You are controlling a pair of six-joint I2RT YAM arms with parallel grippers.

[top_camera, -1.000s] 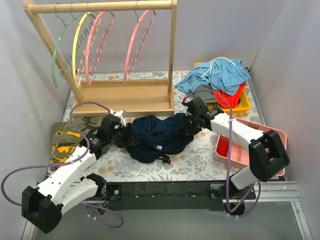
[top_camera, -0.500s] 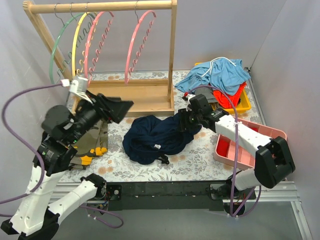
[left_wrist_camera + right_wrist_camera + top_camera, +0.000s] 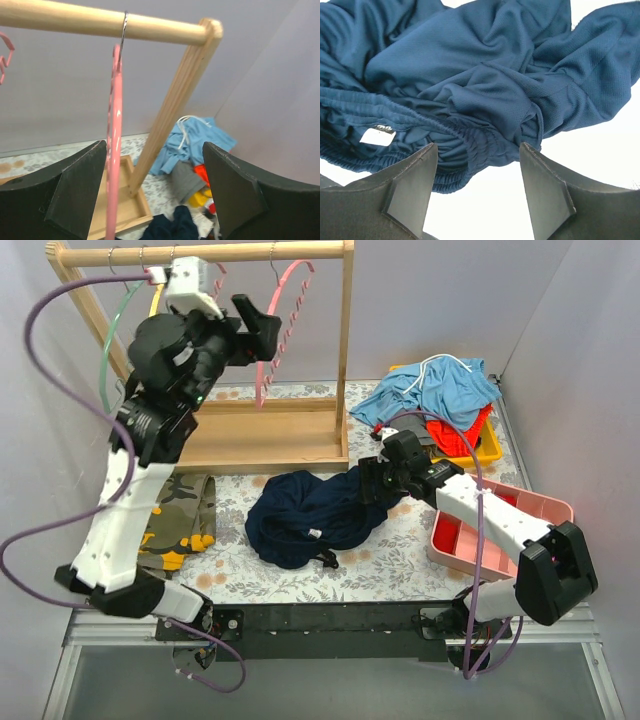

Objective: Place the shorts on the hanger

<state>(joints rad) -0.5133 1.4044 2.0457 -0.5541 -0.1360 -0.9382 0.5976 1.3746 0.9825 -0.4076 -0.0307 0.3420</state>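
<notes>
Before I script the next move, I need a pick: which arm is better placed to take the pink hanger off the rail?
Left. Its open tool is up at the rail, facing the pink hanger. The right tool is down by the shorts.

Left wrist view: the hanger [image 3: 114, 165] runs off the bottom edge, lower bar unseen; the shorts [image 3: 172, 227] just a scrap there. Right wrist view: shorts cut by top and left edges; can't tell if my right fingers [image 3: 412, 185] touch fabric. Top view: my right gripper [image 3: 372, 480] tips lost against the dark cloth.
</notes>
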